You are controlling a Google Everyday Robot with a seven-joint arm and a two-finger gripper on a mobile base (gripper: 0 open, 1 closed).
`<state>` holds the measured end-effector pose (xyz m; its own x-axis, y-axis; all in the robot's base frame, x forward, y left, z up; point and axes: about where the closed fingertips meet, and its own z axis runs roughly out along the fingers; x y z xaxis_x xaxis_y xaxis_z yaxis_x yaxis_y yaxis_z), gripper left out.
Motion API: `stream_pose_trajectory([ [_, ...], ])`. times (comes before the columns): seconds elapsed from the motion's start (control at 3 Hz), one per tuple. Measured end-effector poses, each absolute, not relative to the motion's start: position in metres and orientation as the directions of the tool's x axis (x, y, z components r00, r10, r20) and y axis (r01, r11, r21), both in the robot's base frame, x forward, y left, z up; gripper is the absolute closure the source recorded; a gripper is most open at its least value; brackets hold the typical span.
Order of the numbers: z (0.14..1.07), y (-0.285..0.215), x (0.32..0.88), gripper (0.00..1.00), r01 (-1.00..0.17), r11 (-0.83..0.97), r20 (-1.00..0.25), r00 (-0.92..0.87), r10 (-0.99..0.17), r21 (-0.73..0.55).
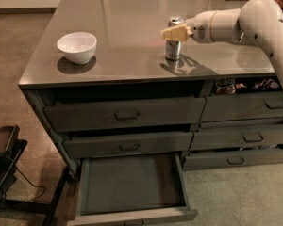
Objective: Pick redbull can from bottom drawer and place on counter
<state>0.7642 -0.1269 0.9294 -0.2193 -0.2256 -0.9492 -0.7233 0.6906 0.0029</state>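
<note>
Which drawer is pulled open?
The wide dark grey-green bottom drawer, alone pulled far out, bare floor showing. The claw is by the slim silver can.

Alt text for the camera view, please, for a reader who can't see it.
The redbull can stands upright on the counter, with the robot's gripper at its upper half, reaching in from the right. A white bowl sits further left on the counter, and the bottom drawer below is pulled open.
</note>
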Motion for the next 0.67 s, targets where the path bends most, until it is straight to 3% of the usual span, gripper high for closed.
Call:
stream_pose_trajectory([
  [0.33,0.9292,-0.1264,0.7643,0.0,-0.724,0.69,-0.949,-0.219,-0.226,0.003],
  [0.67,0.9292,-0.1264,0.7643,0.0,-0.724,0.69,-0.949,-0.219,-0.226,0.003],
])
